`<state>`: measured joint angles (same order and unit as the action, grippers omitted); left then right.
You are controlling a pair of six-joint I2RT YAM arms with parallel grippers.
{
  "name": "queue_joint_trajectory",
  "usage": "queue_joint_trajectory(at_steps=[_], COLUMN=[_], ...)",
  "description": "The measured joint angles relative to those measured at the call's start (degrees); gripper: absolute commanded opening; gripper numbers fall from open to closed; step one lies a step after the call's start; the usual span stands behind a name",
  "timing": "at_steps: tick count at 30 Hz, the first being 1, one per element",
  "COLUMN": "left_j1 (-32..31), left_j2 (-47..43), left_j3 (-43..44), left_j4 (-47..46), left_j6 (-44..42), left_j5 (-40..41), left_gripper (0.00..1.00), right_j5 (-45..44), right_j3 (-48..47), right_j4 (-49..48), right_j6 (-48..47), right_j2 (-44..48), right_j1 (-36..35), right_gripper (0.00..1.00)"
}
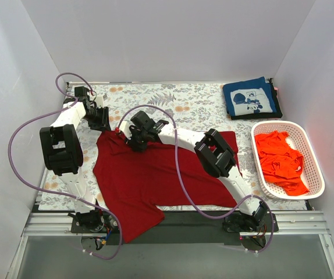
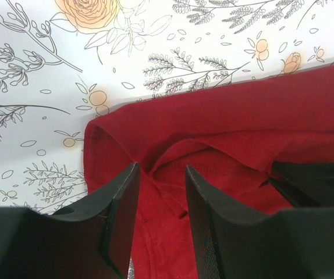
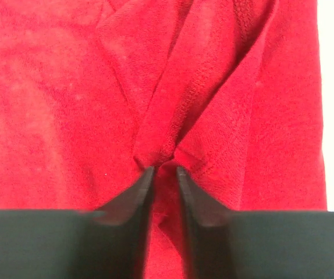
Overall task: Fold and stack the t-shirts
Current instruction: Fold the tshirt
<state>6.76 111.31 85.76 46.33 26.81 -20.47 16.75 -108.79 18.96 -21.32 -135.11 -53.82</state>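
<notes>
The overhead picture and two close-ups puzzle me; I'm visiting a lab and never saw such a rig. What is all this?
Two white robot arms are bolted side by side. The wide picture comes from a camera above them; each close-up from a camera on one wrist. On the floral cloth lies a dark red t-shirt; a folded navy t-shirt sits back right, an orange-red t-shirt in the white basket. The right gripper pinches a fold of the dark red t-shirt; the left gripper is at its far-left corner, grip unclear.
</notes>
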Motion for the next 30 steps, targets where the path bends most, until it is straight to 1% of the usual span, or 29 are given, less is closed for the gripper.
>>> queue_joint_trajectory(at_steps=[1, 2, 4, 5, 12, 19, 27, 29, 30], left_j1=[0.00, 0.00, 0.02, 0.04, 0.04, 0.04, 0.04, 0.04, 0.04], left_j2=[0.02, 0.02, 0.04, 0.04, 1.36, 1.88, 1.88, 1.88, 1.86], left_j3=[0.11, 0.31, 0.63, 0.72, 1.51, 1.51, -0.66, -1.05, -1.20], left_j4=[0.04, 0.07, 0.07, 0.02, 0.09, 0.72, 1.31, 1.53, 1.55], left_j6=[0.00, -0.07, -0.22, -0.26, -0.55, -1.57, -2.58, -2.62, -2.75], left_j5=[0.00, -0.09, -0.15, -0.20, -1.09, -1.27, -1.20, -1.18, -1.18], left_gripper=[0.35, 0.35, 0.34, 0.34, 0.31, 0.33, 0.33, 0.32, 0.26], right_j5=[-0.07, -0.11, -0.11, -0.11, 0.15, 1.20, 1.90, 2.05, 2.12], right_j3=[0.00, 0.00, 0.00, 0.00, 0.02, 1.68, 1.88, 2.01, 2.25], right_j4=[-0.09, -0.11, -0.22, -0.28, -0.31, -0.46, -0.94, -1.05, -1.11], right_j6=[-0.02, 0.20, 0.20, 0.17, 0.17, 0.31, 0.63, 0.66, 0.66], right_j2=[0.00, 0.00, 0.00, 0.00, 0.09, 1.84, 3.89, 4.04, 4.20], right_j1=[0.07, 0.09, 0.13, 0.13, 0.13, 0.13, 0.48, 0.55, 0.57], right_gripper=[0.13, 0.09, 0.02, 0.01, 0.01, 0.01, 0.01, 0.01, 0.01])
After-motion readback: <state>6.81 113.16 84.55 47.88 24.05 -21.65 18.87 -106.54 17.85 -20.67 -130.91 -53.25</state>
